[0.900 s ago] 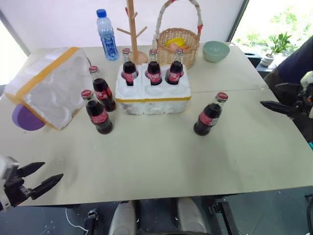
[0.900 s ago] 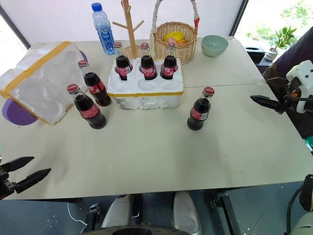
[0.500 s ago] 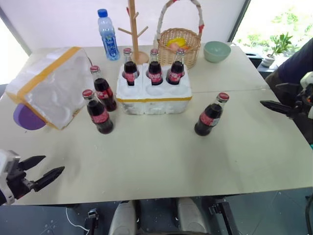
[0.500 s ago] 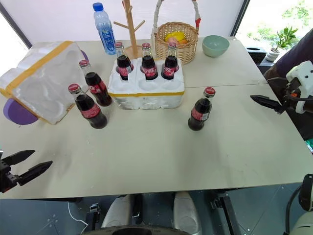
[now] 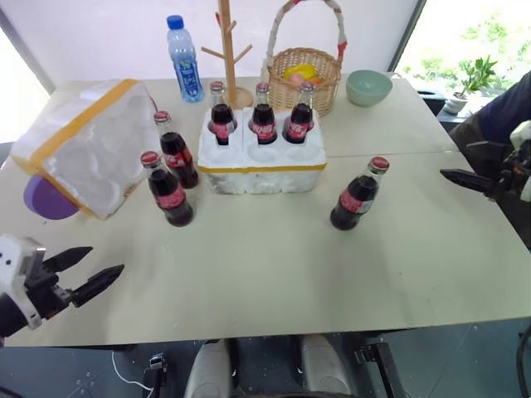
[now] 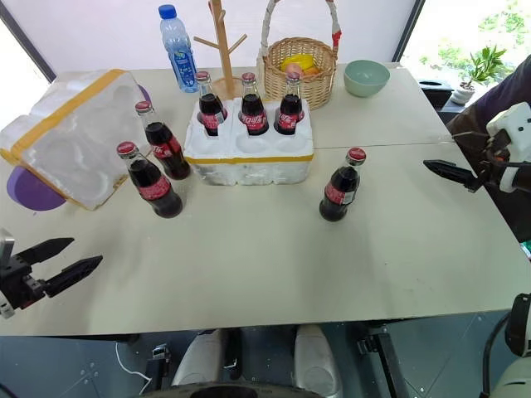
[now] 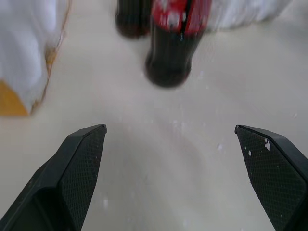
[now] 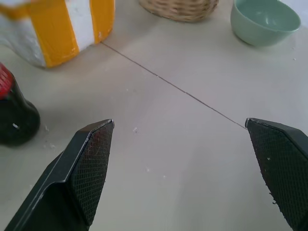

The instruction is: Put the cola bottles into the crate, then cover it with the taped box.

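Beige worktop (image 5: 265,274): crate (image 5: 262,153) far centre, three bottles in far wells. Three stand loose; near-left bottle (image 5: 168,190) upright, just ahead-right of left gripper (image 5: 87,271), nearer arm. Both grippers open, empty; right gripper (image 5: 465,178) at right edge.

White script runs across the red labels of the small dark glass cola bottles (image 5: 263,123), too small to read.

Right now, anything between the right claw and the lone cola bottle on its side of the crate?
Nothing visible. Bare table lies between the open right claw and that cola bottle, which stands apart from the crate.
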